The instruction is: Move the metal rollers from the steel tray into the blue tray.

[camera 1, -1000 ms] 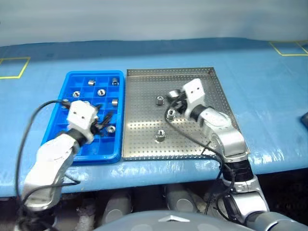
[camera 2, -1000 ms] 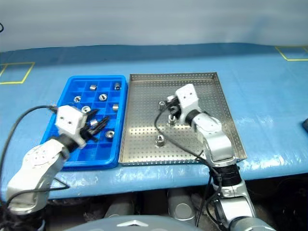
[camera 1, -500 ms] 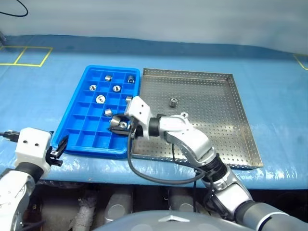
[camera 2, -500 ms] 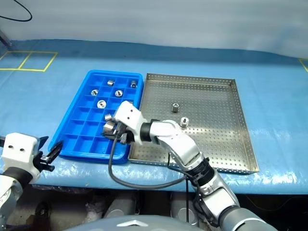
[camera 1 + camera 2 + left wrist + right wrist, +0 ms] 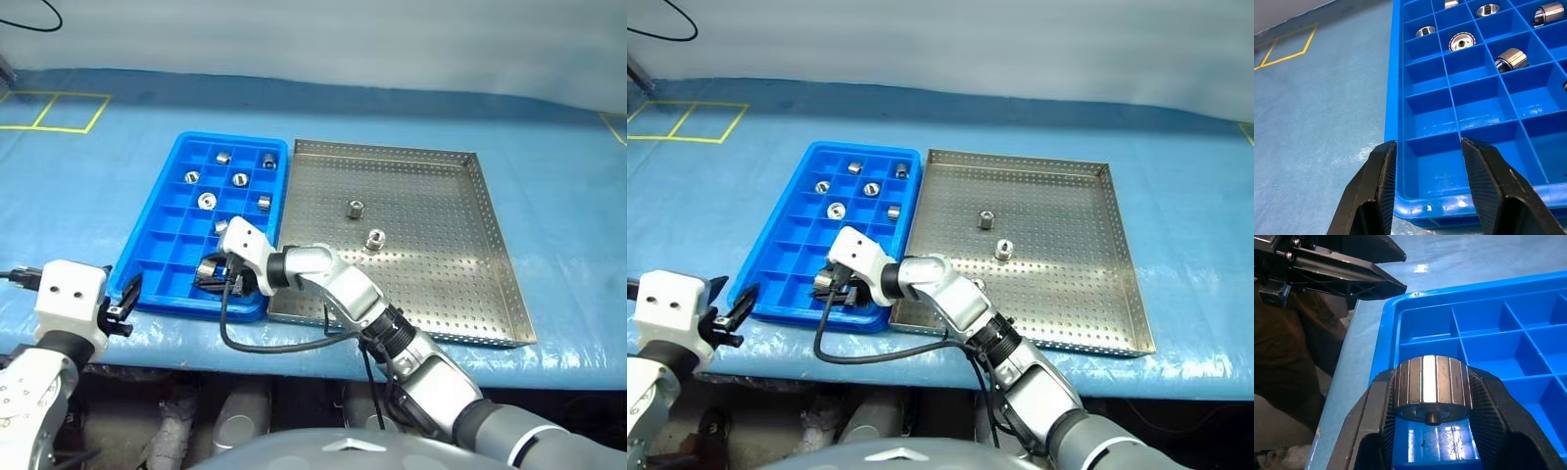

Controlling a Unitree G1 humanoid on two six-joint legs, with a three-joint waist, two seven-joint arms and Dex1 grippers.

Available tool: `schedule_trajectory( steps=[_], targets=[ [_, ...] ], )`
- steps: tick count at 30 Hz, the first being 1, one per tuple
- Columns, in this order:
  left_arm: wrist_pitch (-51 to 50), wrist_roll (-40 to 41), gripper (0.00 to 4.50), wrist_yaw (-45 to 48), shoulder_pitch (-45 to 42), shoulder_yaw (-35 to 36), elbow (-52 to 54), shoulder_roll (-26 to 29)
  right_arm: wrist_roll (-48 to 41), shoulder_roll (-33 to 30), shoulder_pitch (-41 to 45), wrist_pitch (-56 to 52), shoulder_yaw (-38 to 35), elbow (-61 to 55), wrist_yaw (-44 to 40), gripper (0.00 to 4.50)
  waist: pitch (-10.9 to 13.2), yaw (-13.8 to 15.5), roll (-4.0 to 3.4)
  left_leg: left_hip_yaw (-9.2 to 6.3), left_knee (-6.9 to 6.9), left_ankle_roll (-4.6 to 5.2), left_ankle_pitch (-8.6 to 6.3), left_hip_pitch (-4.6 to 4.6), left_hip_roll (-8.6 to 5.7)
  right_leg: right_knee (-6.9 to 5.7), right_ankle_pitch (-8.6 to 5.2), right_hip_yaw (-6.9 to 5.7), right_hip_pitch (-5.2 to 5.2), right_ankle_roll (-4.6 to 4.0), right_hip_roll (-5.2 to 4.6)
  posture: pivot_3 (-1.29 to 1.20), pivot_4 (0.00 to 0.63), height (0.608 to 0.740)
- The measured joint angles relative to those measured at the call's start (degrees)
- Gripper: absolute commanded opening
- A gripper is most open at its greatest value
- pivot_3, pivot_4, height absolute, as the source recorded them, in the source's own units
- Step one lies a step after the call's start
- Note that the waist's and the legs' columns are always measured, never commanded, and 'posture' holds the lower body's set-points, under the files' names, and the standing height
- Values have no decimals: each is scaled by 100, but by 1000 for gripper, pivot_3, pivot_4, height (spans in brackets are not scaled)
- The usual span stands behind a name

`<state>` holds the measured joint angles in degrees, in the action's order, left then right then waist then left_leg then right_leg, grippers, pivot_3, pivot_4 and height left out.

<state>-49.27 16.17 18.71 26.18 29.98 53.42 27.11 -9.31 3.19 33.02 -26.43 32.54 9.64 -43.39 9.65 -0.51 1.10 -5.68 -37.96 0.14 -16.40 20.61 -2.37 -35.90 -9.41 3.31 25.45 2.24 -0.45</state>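
your right end effector (image 5: pixel 217 273) is clamped on a roller (image 5: pixel 1432 395) over the near row of the blue tray (image 5: pixel 157 238). your left end effector (image 5: pixel 1426 182), empty with a narrow gap between its fingers, hangs at that tray's near left corner. three rollers (image 5: pixel 356 208) sit in the steel tray (image 5: pixel 460 255).

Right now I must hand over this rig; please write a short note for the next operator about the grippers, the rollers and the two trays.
Right gripper: shut on one small shiny ribbed metal roller, over the near end of the bright blue compartment tray.
Left gripper: fingers apart, holding nothing, at the blue tray's near left corner.
Done: eight rollers lie in the blue tray's far and middle compartments.
Left: release the held roller, then move three rollers from the large perforated steel tray.
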Motion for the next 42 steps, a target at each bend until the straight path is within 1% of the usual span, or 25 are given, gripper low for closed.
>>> schedule_trajectory(
  steps=[9, 11, 13, 14, 15, 21, 23, 25, 28, 31, 33, 35, 38, 42],
  targets=[
    [-35, 0, 2238, -1, -70, -89, 0, 0, 154, 362, 171, 103, -28, 606, -20, 1713, 1, -4, -2, -34, 4, -23, 11, 1, 2, -5, -5, -33, -6, -10, 3, 157, 150, 740],
    [-38, 0, 2238, -2, -76, -123, 0, 0, 184, 408, 174, 103, -34, 739, -33, 2470, 1, -4, -2, -37, 4, -24, 11, 1, 2, -5, -6, -36, -7, -13, 3, 157, 150, 740],
    [-38, 0, 2238, -6, -96, -123, 0, 0, 208, 440, 177, 131, -66, 829, -27, 2983, 1, -1, -3, -39, 5, -25, 11, 1, 1, -5, -6, -37, -7, -13, 2, 154, 150, 740],
    [-38, 0, 2238, -10, -109, -128, 0, 0, 228, 456, 182, 194, -92, 859, -3, 3407, 1, -1, -3, -41, 5, -25, 11, 1, 1, -5, -7, -39, -8, -13, 2, 151, 150, 740],
    [-38, 0, 2238, -14, -116, -132, 0, 0, 247, 457, 181, 269, -107, 876, 18, 3617, 1, -2, -3, -43, 5, -26, 12, 1, 1, -5, -7, -40, -9, -13, 2, 151, 150, 740],
    [-39, 0, 2238, -49, -280, -314, 0, 1, 319, 437, 179, 477, -330, 805, 98, 3617, 2, -8, -3, -49, 5, -30, 14, 4, 1, -5, -7, -46, -9, -15, 1, 124, 150, 740],
    [-38, 14, 2238, -63, -432, -459, -5, 3, 299, 396, 168, 456, -491, 561, 147, 3617, 3, -3, -4, -53, 4, -30, 14, 6, 0, -4, -7, -50, -10, -15, 0, 114, 150, 740],
    [-30, 25, 2238, -69, -727, -686, -23, 4, 181, 297, 157, 418, -778, 50, 257, 3617, 4, 15, -7, -62, 1, -32, 16, 10, -3, -3, -6, -59, -13, -14, -4, 83, 150, 740],
    [-8, 64, 2238, -67, -1378, -1190, -216, -7, 28, -13, 149, 311, -1392, -862, 532, 3617, 2, 21, -7, -67, -1, -33, 16, 8, -6, -2, -5, -66, -21, -13, -8, 19, 150, 740],
    [63, 76, 2238, -15, -2080, -1853, -580, -40, -37, -592, 58, 145, -2042, -1671, 850, 3617, 3, -4, -9, -57, -4, -33, 17, 10, -9, 2, -4, -70, -26, -15, -11, -47, 150, 740],
    [145, 71, 2238, 52, -2632, -2387, -920, -116, 17, -1125, -178, -8, -2430, -2149, 1068, 3617, 2, -25, -11, -51, -3, -33, 16, 12, -10, 4, 11, -69, -25, -40, -12, -76, 150, 740],
    [245, 58, 2238, 157, -3089, -2866, -1271, -197, 118, -1588, -506, -188, -2729, -2514, 1246, 3617, 1, -103, -13, -39, 2, -32, 16, 19, -6, 3, 12, -62, -13, -43, -11, -111, 150, 740],
    [405, 12, 2238, 321, -3698, -3515, -1766, -394, 172, -2031, -1048, -479, -2965, -2927, 1390, 3617, 1, -237, -14, -21, 2, -27, 13, 23, 0, 1, 12, -43, -4, -44, -14, -180, 150, 740],
    [627, -41, 2238, 641, -4286, -4319, -2322, -575, 225, -2215, -1712, -847, -3083, -3333, 1668, 3617, -1, -503, -17, 25, 0, -7, 2, 10, 5, -2, 16, 0, -1, -34, -9, -242, 150, 740]
  ],
)
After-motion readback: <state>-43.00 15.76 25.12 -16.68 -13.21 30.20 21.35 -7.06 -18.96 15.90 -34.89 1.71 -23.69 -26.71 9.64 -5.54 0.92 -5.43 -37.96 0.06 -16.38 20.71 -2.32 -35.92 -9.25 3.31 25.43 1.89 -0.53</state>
